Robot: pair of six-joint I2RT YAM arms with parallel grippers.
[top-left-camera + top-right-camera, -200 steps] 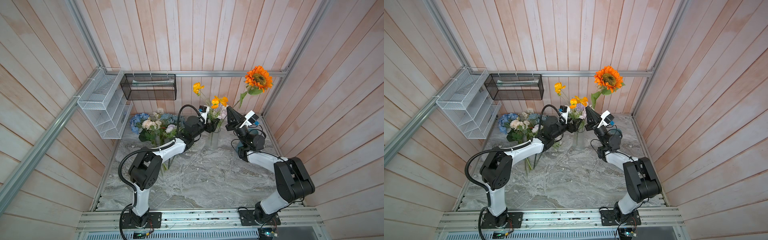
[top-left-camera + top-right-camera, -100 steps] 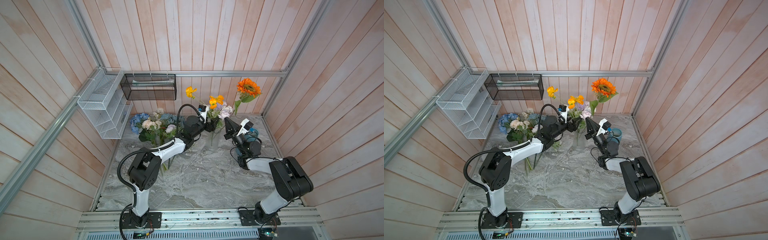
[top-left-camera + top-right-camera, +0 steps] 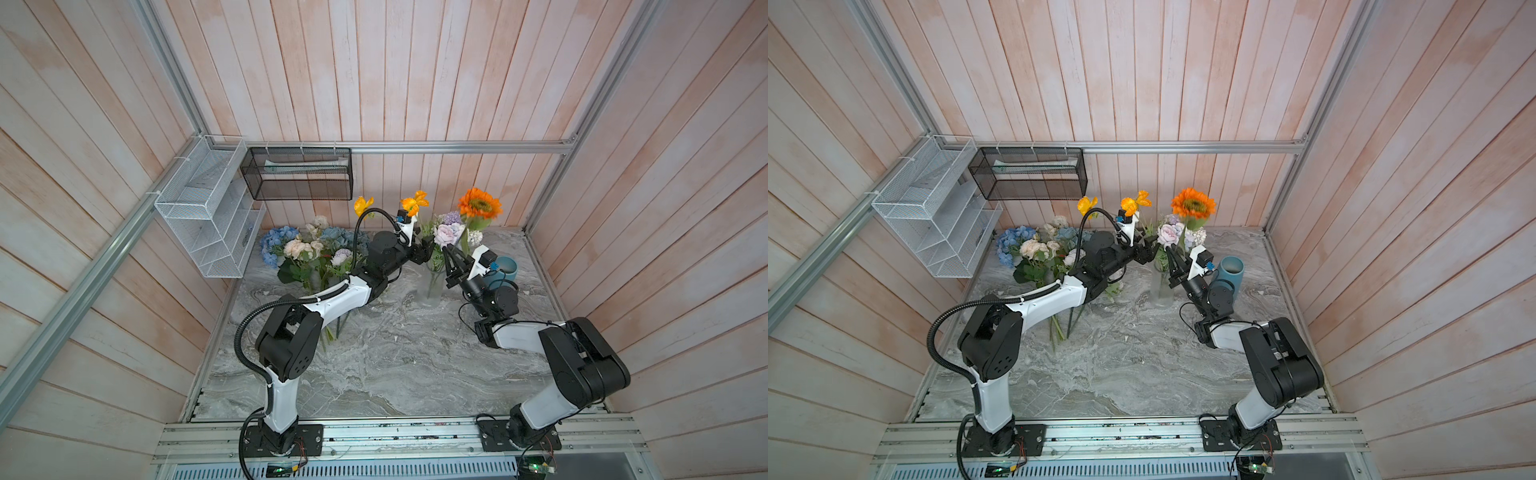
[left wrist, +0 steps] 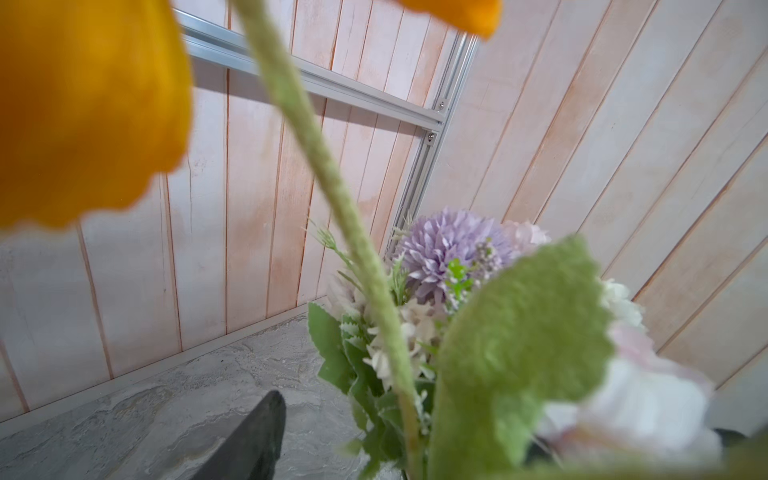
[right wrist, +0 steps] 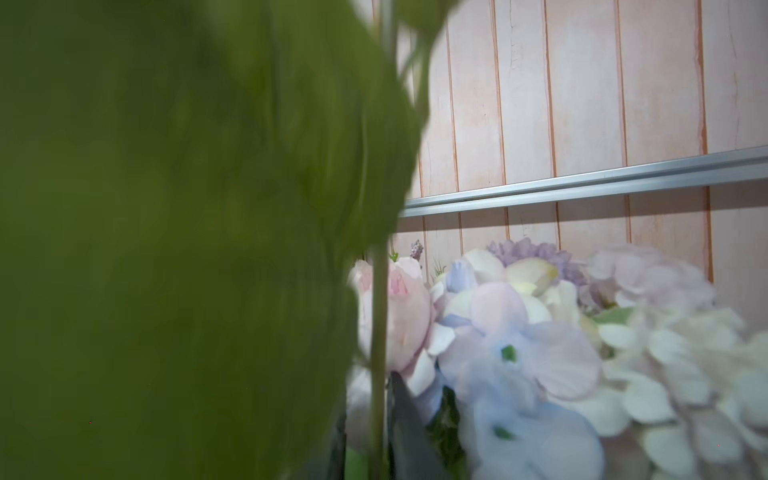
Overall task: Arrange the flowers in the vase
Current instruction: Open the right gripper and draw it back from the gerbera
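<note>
Orange sunflower seemed in vase — right end effector grip unclear, left end effector open; far-left flowers awaited.

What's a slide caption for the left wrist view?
Fuzzy green stem and blurred orange petals up close; lilac bloom and pale flowers behind, against plank wall.

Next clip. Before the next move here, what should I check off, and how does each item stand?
1. Clear vase upright: ok.
2. Sunflower standing among the vase's flowers: ok.
3. Right end effector off the sunflower stem: cannot tell.
4. Left end effector open around the poppy stem: ok.
5. All flowers in vase: not ok, a bunch lies on the table.
</note>
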